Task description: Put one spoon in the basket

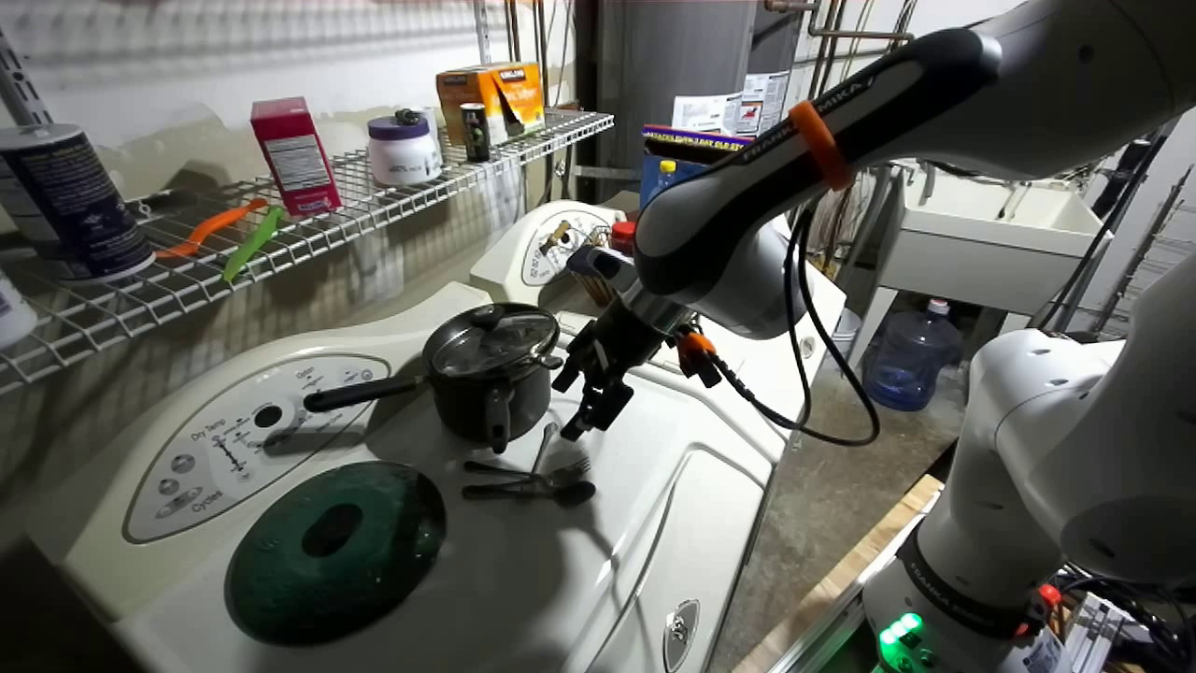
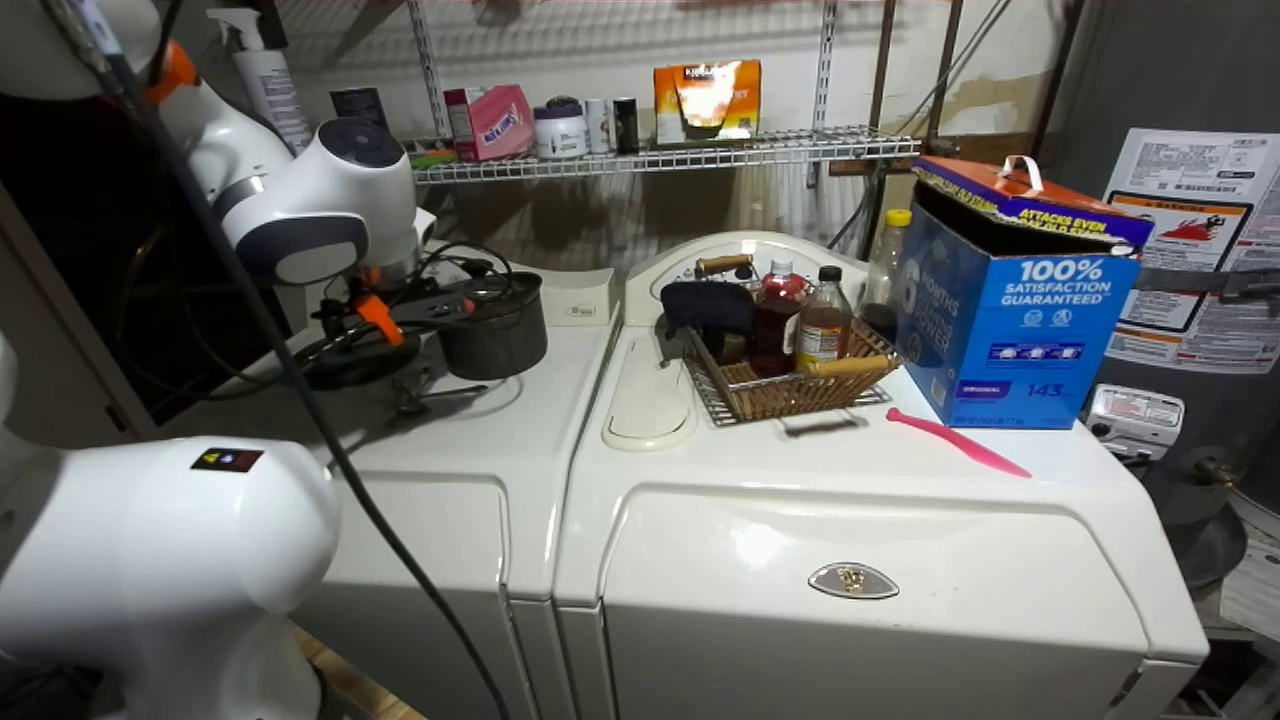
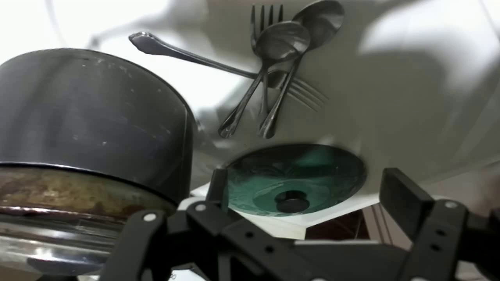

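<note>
Two metal spoons, one spoon overlapping the other spoon, lie in a loose pile with two forks on the white machine top. In an exterior view the same pile of cutlery sits in front of the dark pot. My gripper is open, its fingers wide apart and nothing between them. It hangs above the surface beside the pot, close to the cutlery but apart from it. The brown basket stands on the neighbouring machine, with bottles and a dark item in it.
Close to the gripper is the lidded dark pot, its long handle pointing towards the control panel. A green glass lid lies farther along. Around the basket are a blue box and a pink utensil. Above runs a wire shelf.
</note>
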Motion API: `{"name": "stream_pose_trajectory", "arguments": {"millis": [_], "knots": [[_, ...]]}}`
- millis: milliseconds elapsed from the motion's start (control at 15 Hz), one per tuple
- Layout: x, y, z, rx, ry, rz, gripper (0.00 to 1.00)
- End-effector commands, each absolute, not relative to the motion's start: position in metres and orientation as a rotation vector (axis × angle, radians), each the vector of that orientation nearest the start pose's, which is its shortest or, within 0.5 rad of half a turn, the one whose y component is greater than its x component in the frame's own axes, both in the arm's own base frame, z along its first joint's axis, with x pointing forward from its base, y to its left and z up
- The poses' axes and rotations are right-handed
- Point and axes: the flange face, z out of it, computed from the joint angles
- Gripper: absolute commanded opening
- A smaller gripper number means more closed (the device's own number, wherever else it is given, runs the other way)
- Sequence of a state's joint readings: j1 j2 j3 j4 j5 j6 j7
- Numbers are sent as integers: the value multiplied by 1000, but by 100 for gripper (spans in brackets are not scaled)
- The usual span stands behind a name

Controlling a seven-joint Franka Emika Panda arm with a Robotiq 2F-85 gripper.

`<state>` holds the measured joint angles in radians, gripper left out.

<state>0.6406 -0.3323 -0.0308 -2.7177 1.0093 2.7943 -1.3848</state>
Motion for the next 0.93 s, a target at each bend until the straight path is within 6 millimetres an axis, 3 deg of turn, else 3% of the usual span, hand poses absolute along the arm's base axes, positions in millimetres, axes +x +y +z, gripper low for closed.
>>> {"name": "stream_pose_trajectory", "arguments": {"millis": [0, 200, 867], "knots": [[357, 192, 351, -2330, -1295, -800, 100], [356, 186, 343, -2316, -1241, -815, 100], [358, 198, 293, -2247, -1384, -808, 100]]}}
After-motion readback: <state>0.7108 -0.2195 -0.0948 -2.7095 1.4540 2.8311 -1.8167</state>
